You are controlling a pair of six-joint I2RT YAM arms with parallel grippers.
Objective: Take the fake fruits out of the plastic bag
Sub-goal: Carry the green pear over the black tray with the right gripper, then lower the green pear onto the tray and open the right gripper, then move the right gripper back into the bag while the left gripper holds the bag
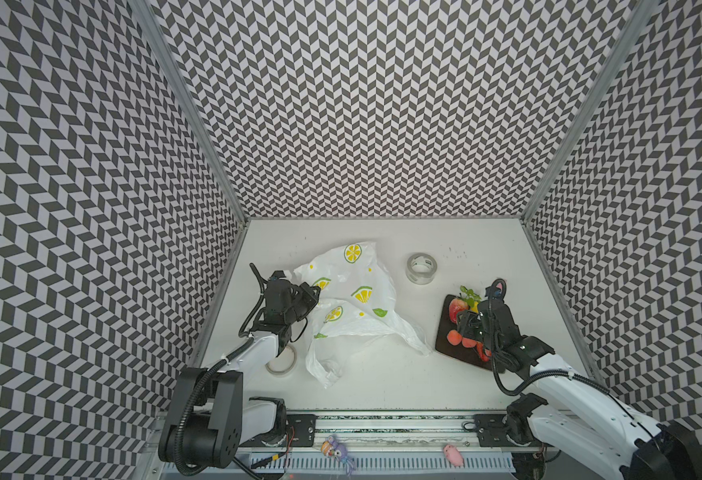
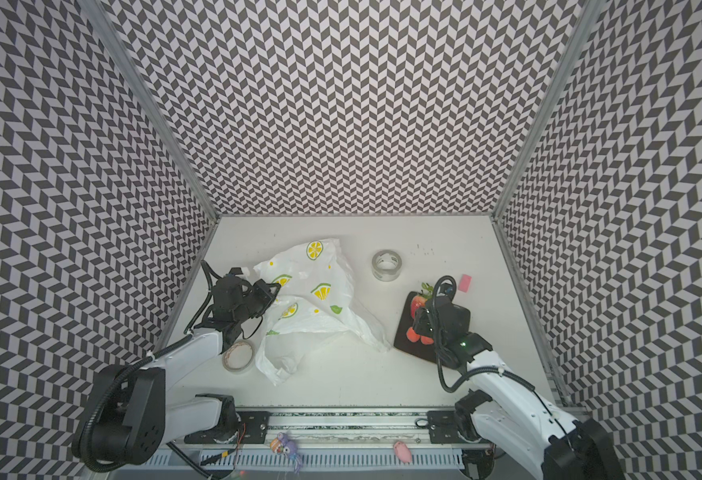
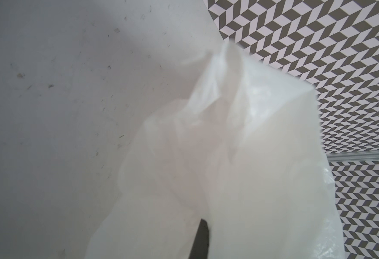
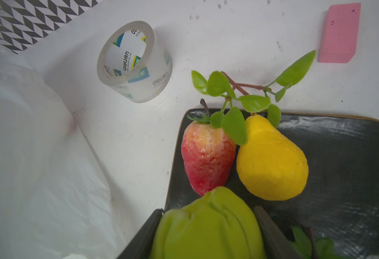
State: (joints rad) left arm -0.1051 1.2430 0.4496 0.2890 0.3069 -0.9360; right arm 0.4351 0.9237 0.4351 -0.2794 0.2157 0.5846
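black tray (image 4: 345, 157): strawberry (image 4: 206, 157), pear (image 4: 271, 161) | right gripper (image 4: 207, 216): green fruit (image 4: 208, 233) | left gripper (image 1: 315, 297): bag (image 1: 359, 272)

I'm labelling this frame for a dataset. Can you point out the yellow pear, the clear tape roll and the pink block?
Yellow pear (image 4: 271, 161): right wrist view, on its broad belly.
Clear tape roll (image 4: 157, 83): right wrist view, on its outer wall.
Pink block (image 4: 338, 33): right wrist view, on its flat top face.

Three walls (image 1: 382, 104) covered in a black-and-white chevron pattern are enclosing a white desk (image 1: 382, 386) in both top views. Aluminium corner posts (image 1: 199, 124) are running down where the walls are meeting. Soft, even light is falling across the desk, which is showing small dark scuffs. A metal rail (image 1: 382, 424) is lining its near edge.
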